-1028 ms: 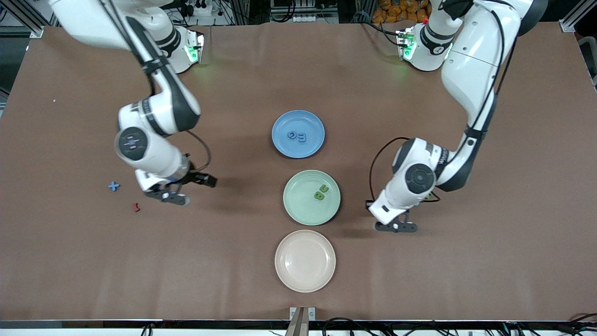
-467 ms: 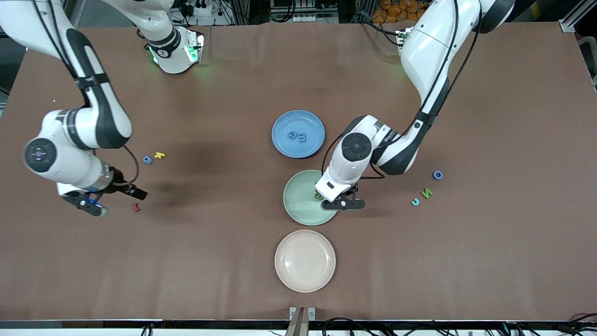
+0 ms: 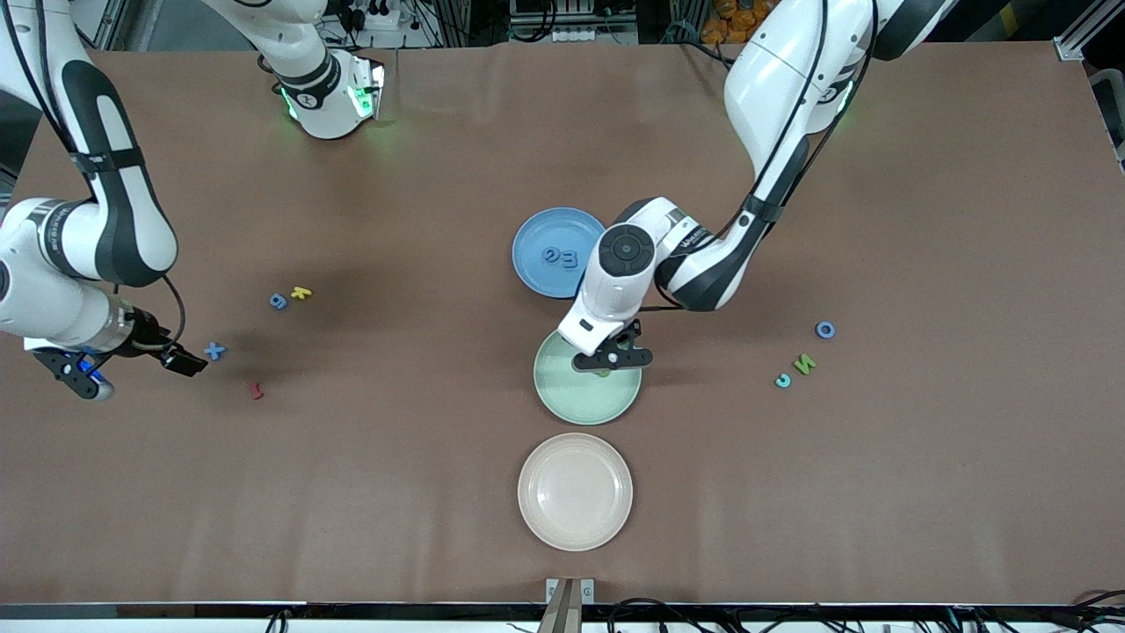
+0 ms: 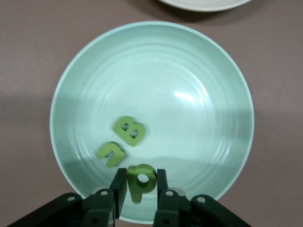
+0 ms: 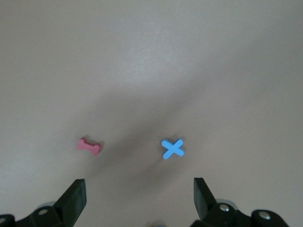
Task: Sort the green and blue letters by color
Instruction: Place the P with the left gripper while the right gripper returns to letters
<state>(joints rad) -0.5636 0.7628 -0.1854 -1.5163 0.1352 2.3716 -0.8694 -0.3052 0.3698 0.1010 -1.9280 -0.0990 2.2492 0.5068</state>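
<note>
The left gripper (image 3: 613, 360) hangs over the round pale green plate (image 3: 562, 400), its fingers (image 4: 118, 187) clamped on an olive green letter P (image 4: 140, 178). Two more olive green letters lie in that plate: a B (image 4: 129, 130) and a small hooked one (image 4: 111, 154), just beside each other near the held piece.

The round blue plate (image 3: 536, 237), farther from the front camera, carries two medium blue letters that read as a rounded letter (image 3: 550, 256) and an E (image 3: 569, 258). The round cream plate (image 3: 575, 491), nearest the camera, has a bare surface.

The right gripper (image 3: 79, 376) hangs over the brown table (image 3: 422, 457) at the right arm's end, its fingers (image 5: 73, 201) spread wide with nothing between them. Close by lie a blue X (image 3: 214, 351) and a dark red letter (image 3: 256, 389). Farther from the camera sit a small blue letter (image 3: 278, 301) and a yellow K (image 3: 301, 292), just beside each other.

Toward the left arm's end lie a blue O (image 3: 824, 330), an olive green N (image 3: 804, 362) and a teal C (image 3: 782, 380), near one another. Lettering on the arm links is too small to read
</note>
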